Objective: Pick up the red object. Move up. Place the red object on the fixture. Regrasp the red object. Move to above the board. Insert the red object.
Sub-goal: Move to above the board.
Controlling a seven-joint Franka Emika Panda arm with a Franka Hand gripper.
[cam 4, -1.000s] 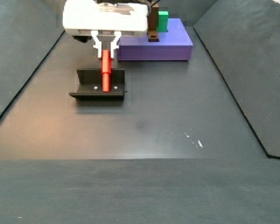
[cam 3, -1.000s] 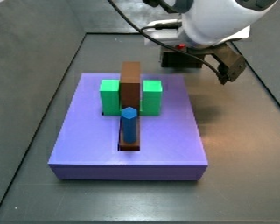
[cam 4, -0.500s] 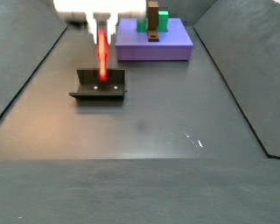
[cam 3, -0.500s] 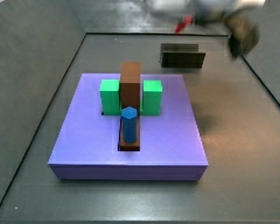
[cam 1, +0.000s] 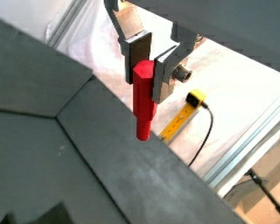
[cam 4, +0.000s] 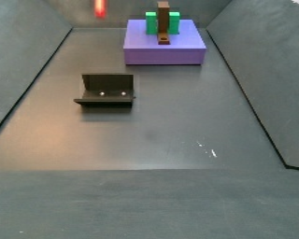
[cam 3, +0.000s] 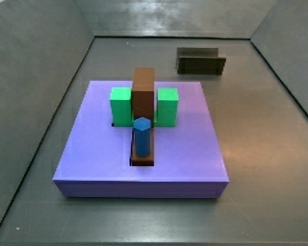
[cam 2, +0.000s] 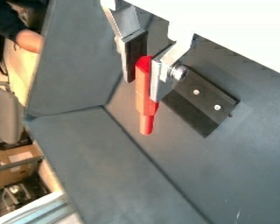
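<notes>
While the board (cam 3: 141, 144) is sitting on the floor with its slot waiting, the empty fixture (cam 4: 106, 91) is standing well apart. High above, the end effector (cam 1: 152, 54) is squeezing the top of the red object (cam 1: 143, 98), which is tilted well off vertical. Moving over the board and pushing it in look left to do.

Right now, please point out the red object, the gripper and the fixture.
red object (cam 1: 143, 101): wrist view, mid shaft.
gripper (cam 1: 153, 51): wrist view, between fingertips, shut on the peg.
fixture (cam 4: 106, 90): side view, back wall.
</notes>
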